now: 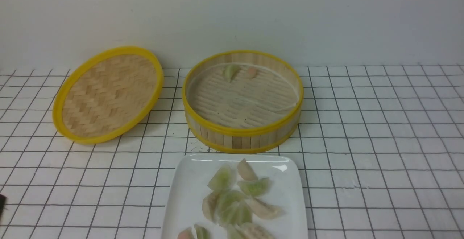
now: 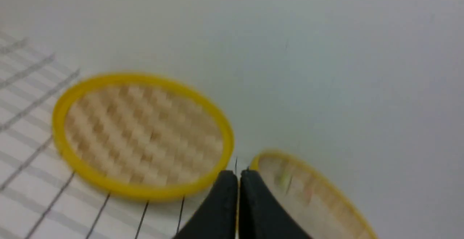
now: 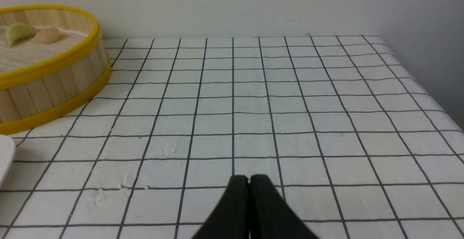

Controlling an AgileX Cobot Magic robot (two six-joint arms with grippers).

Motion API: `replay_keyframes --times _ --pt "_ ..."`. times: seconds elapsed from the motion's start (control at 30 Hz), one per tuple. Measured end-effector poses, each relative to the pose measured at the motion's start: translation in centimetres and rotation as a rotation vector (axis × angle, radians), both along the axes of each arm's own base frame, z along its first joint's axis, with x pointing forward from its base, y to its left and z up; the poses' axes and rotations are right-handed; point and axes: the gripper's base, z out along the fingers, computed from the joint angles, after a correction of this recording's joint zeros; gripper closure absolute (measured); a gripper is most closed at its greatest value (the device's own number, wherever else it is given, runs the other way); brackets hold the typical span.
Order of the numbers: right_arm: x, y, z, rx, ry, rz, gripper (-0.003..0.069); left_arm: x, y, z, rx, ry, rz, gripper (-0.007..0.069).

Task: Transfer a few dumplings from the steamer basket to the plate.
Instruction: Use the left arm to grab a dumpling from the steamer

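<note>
The steamer basket [image 1: 243,137] stands at the middle back of the table. It holds a green dumpling [image 1: 230,71] and a pinkish dumpling [image 1: 251,72] at its far side. The white plate [image 1: 185,195] lies in front of it with several green and pinkish dumplings [image 1: 235,199] on it. My left gripper [image 2: 237,173] is shut and empty, off to the left, facing the gap between lid and basket [image 2: 275,154]. My right gripper [image 3: 249,178] is shut and empty above the table, right of the basket [image 3: 54,86]. Neither gripper is clearly seen in the front view.
The flat woven lid [image 1: 108,94] leans against the back wall left of the basket, and also shows in the left wrist view [image 2: 141,134]. A dark sliver [image 1: 1,204] shows at the left edge. The plate's edge [image 3: 5,155] shows in the right wrist view. The wall closes the back.
</note>
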Motion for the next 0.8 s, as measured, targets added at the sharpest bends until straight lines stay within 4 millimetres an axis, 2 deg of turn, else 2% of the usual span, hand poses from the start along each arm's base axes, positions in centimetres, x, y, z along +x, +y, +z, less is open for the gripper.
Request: replay_keyframes --times 0.1,0.17,0.2,0.27,0.33,0.37,0.43,0.47,0.5,0.57,0.6,0.63,0.7,0.73,0.77,0.8 --pt "0.0 0.0 0.0 0.0 0.0 0.0 0.0669 -0.4 0.4 2.3 -0.032 -0.113 0.032 0.0631" --pt "0.0 0.0 0.0 0.0 0.0 0.0 0.0669 -0.5 0.1 5.1 -0.026 -0.117 0.007 0.0631" --pt "0.0 0.0 0.0 0.0 0.0 0.0 0.0669 -0.2 -0.1 7.1 -0.005 -0.088 -0.017 0.0631" --pt "0.0 0.0 0.0 0.0 0.0 0.0 0.0669 1.0 -0.9 9.7 0.057 0.042 -0.086 0.0631" --pt "0.0 0.0 0.0 0.0 0.0 0.0 0.0669 3.4 -1.8 13.0 0.146 0.224 -0.176 0.0631" --pt "0.0 0.0 0.0 0.0 0.0 0.0 0.0669 3.6 -1.9 13.1 0.158 0.263 -0.197 0.0631" --pt "0.0 0.0 0.0 0.0 0.0 0.0 0.0669 6.6 -2.8 15.3 0.241 0.458 -0.306 0.0631" --pt "0.0 0.0 0.0 0.0 0.0 0.0 0.0669 9.0 -3.3 16.4 0.295 0.578 -0.38 0.0631" --pt "0.0 0.0 0.0 0.0 0.0 0.0 0.0669 10.1 -3.5 16.8 0.316 0.621 -0.41 0.0631" --pt "0.0 0.0 0.0 0.0 0.0 0.0 0.0669 14.1 -4.0 17.5 0.374 0.75 -0.501 0.0631" --pt "0.0 0.0 0.0 0.0 0.0 0.0 0.0669 15.7 -4.2 17.6 0.39 0.795 -0.534 0.0631" --pt "0.0 0.0 0.0 0.0 0.0 0.0 0.0669 18.6 -4.5 17.4 0.41 0.869 -0.588 0.0631" --pt "0.0 0.0 0.0 0.0 0.0 0.0 0.0669 21.9 -5.0 16.8 0.428 0.937 -0.635 0.0631" --pt "0.0 0.0 0.0 0.0 0.0 0.0 0.0669 22.6 -5.2 16.6 0.435 0.96 -0.652 0.0631" --pt "0.0 0.0 0.0 0.0 0.0 0.0 0.0669 25.7 -6.3 15.8 0.476 1.027 -0.698 0.0631" --pt "0.0 0.0 0.0 0.0 0.0 0.0 0.0669 26.0 -6.4 15.7 0.483 1.032 -0.702 0.0631"
